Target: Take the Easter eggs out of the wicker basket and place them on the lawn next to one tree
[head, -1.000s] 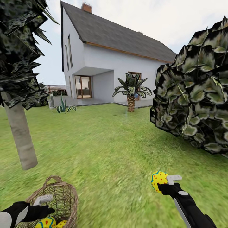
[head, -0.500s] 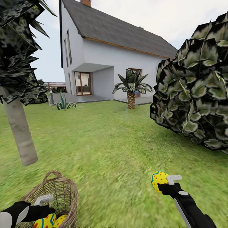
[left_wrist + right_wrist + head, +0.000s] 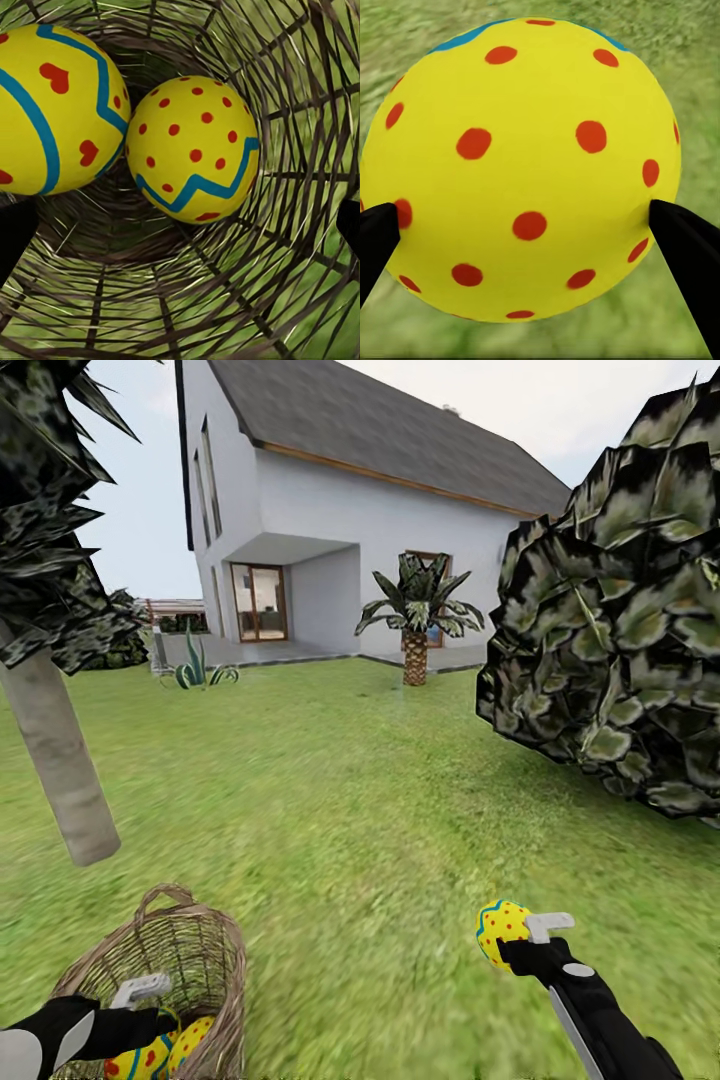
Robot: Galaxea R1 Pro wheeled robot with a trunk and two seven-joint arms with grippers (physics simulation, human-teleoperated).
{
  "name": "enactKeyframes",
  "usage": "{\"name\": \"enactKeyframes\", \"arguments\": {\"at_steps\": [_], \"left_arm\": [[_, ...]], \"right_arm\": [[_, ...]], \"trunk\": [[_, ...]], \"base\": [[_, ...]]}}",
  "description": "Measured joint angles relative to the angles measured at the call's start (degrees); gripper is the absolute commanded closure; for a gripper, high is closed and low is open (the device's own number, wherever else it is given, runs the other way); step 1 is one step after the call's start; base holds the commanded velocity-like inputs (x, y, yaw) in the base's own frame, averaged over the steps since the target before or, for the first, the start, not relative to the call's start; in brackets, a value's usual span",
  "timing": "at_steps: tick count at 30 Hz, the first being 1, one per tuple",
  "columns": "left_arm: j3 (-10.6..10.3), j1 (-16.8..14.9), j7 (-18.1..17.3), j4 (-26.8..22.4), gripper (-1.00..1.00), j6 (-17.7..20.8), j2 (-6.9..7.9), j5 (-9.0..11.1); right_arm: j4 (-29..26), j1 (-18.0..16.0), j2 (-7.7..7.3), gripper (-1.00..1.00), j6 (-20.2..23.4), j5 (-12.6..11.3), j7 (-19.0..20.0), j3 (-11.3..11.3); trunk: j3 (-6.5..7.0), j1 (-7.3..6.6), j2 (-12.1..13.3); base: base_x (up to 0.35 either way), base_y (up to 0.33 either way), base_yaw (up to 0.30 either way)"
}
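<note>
The wicker basket (image 3: pixel 195 960) stands on the lawn (image 3: pixel 350 830) at the lower left, with two yellow Easter eggs (image 3: pixel 190 1038) in it. My left gripper (image 3: pixel 148 1006) reaches in over the rim and is open. In the left wrist view its fingertips (image 3: pixel 13 236) stand wide on either side of the red-dotted egg (image 3: pixel 196 146) and the heart-patterned egg (image 3: pixel 52 112), touching neither. My right gripper (image 3: pixel 515 940) is shut on a third, red-dotted egg (image 3: pixel 502 930) held above the grass; its fingers (image 3: pixel 682 240) pinch the egg (image 3: pixel 521 165). The tree's pale trunk (image 3: pixel 55 760) rises just behind the basket.
A big dark leafy bush (image 3: pixel 620 630) fills the right side. Further off stand a short palm (image 3: pixel 415 650), a spiky plant (image 3: pixel 197 672) and the white house (image 3: pixel 330 530) with its patio. Open grass lies between basket, trunk and bush.
The whole view has shifted, so the camera moved: house, trunk and basket sit slightly higher. Both arms keep their place in the picture; the right one still holds its egg.
</note>
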Motion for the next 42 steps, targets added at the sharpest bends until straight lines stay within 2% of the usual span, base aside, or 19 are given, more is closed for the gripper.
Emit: {"name": "enactKeyframes", "arguments": {"at_steps": [8,13,23,29,37,42], "left_arm": [[0.0,0.0,0.0,0.0,-1.00,0.0,-0.54,0.0],[-0.1,0.0,-0.1,0.1,-1.00,0.0,-1.10,0.0],[0.1,0.0,-0.1,0.0,-1.00,0.0,-1.22,0.1],[0.0,0.0,-0.1,0.0,-1.00,0.0,-1.31,0.1],[0.0,0.0,-0.1,0.0,-1.00,0.1,-1.33,0.2],[0.1,0.0,-0.1,0.1,-1.00,0.1,-2.02,0.2]], "right_arm": [[0.0,0.0,0.08,1.00,0.1,0.0,0.0,0.0],[0.0,0.0,0.09,1.00,0.1,0.0,0.0,0.0],[0.1,0.0,0.14,1.00,0.1,0.0,0.0,0.1],[0.1,0.0,0.18,1.00,0.1,0.0,0.0,0.1],[0.1,0.0,0.10,1.00,0.1,0.0,0.0,0.1],[0.0,0.0,0.09,1.00,0.1,0.0,0.0,0.0]], "trunk": [[-1.77,0.21,-0.1],[-1.78,0.19,-0.1],[-1.78,0.17,-0.1],[-1.78,0.20,-0.1],[-3.55,0.41,-0.2],[-4.66,0.54,-0.3]], "base": [[0.000,0.000,0.000],[0.078,0.000,0.000],[0.313,-0.001,0.000],[0.043,-0.003,0.000],[0.000,0.000,0.000],[0.000,0.000,0.000]]}}
